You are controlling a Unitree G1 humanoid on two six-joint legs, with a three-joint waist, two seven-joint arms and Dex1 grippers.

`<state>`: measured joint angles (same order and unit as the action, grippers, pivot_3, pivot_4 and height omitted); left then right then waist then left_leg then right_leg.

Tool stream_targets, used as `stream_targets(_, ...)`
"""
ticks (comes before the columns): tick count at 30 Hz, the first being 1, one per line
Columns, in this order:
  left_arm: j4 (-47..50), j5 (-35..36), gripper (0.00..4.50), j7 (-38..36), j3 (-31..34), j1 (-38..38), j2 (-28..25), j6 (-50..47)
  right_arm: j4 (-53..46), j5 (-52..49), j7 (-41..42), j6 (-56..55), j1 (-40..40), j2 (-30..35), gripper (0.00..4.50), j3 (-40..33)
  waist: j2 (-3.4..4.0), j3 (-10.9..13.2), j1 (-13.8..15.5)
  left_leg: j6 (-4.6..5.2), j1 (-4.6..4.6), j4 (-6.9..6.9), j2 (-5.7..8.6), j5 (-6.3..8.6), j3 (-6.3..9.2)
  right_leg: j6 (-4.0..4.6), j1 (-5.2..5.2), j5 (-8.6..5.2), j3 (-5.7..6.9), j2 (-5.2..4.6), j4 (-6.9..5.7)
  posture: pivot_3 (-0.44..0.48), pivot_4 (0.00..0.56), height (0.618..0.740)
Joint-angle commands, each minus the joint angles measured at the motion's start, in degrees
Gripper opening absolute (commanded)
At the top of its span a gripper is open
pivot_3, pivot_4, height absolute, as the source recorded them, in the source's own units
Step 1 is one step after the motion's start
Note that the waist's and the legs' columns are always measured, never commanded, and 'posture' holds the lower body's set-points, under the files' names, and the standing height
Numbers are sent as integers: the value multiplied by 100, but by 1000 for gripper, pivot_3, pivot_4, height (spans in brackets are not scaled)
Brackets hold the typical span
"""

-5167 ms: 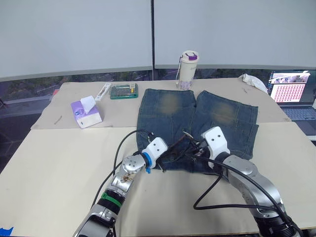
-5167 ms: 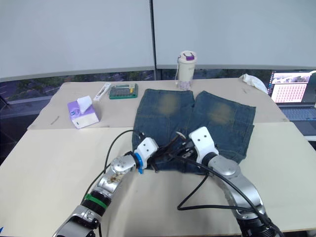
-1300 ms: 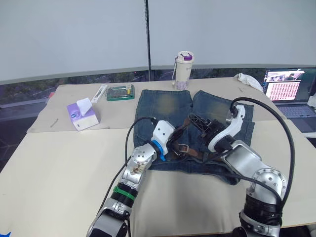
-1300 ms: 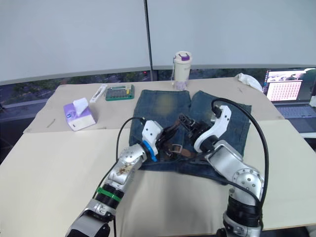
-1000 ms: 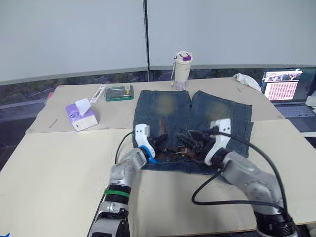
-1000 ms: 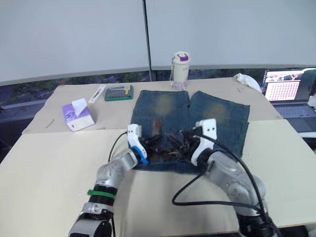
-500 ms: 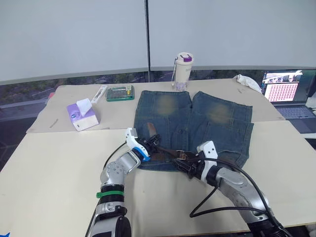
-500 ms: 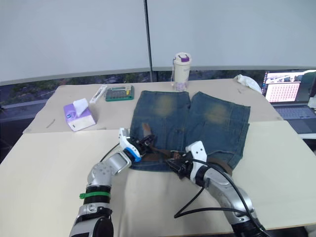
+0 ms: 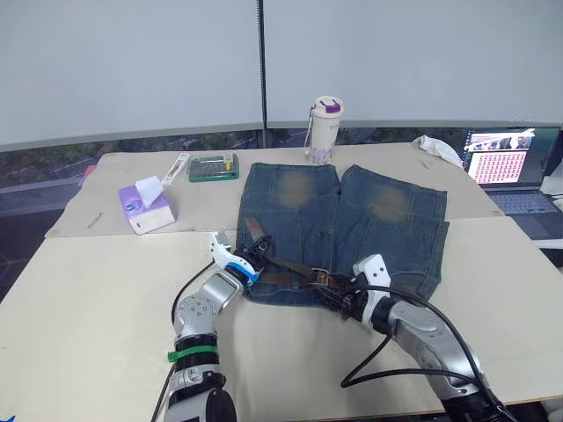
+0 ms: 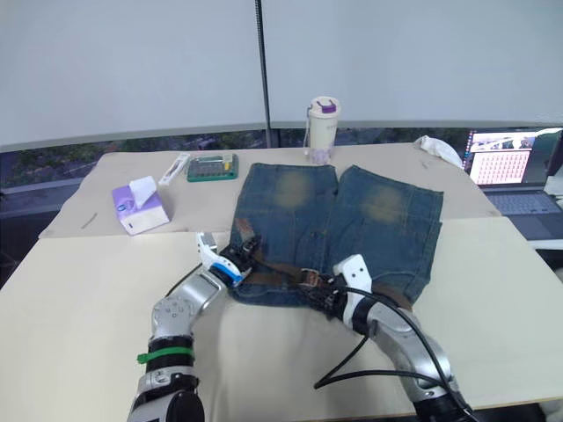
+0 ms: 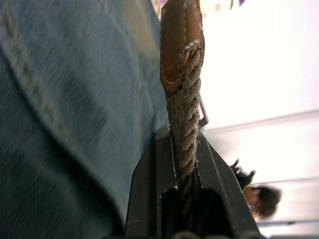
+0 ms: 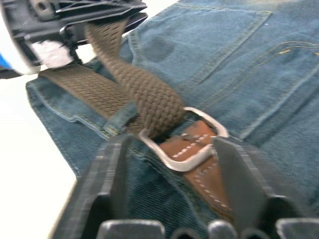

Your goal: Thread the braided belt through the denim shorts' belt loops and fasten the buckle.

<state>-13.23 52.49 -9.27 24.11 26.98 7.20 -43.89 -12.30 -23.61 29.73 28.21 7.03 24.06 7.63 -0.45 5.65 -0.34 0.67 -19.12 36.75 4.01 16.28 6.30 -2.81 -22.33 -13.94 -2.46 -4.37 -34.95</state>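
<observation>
Belt (image 9: pixel 286 269) lies along the waistband of the shorts (image 9: pixel 352 220), which are spread flat on the bench (image 9: pixel 88 290). Left end effector (image 11: pixel 182 169) is clamped on the belt's leather-tipped end, lifted above the denim. Right end effector (image 12: pixel 172 164) is spread wide, its fingers (image 12: pixel 107 184) on either side of the buckle (image 12: pixel 187 144), through which the braided strap passes.

Head stereo eyes look down over the table (image 9: pixel 88 290); both wrist cameras sit close against the denim shorts (image 12: pixel 239 55).
</observation>
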Motion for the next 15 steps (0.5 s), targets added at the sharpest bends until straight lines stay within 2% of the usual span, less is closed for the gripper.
stream_targets(1, 248, -73, 0, -86, -212, -15, -56, 60, 63, 89, 192, 180, -94, 12, 1254, 173, 0, 0, 11, 6, 0, 0, 0, 3, 0, 0, 0, 0, 0, 0, 0, 0, 150, 740)
stream_targets(4, 290, -174, 0, -167, -363, -47, -121, 64, 101, 123, 124, 173, -34, -82, 245, 100, 0, 0, 17, 23, 0, 0, 2, 14, 0, 0, 0, 0, 0, -1, 0, 0, 150, 740)
stream_targets(5, 305, -153, 0, -173, -378, -45, -124, 51, 139, 142, 71, 163, 18, -120, 54, 54, 0, 0, 19, 23, 0, 0, 2, 14, 0, 1, 0, 0, 0, -1, 0, 0, 150, 740)
stream_targets(15, 300, -268, 0, -285, -574, -162, -203, 150, 273, 983, -30, -119, 294, 87, 15, 125, -1, 1, 91, 18, -4, 1, 9, 12, -2, 2, -2, 1, -1, -7, 2, 0, 150, 740)
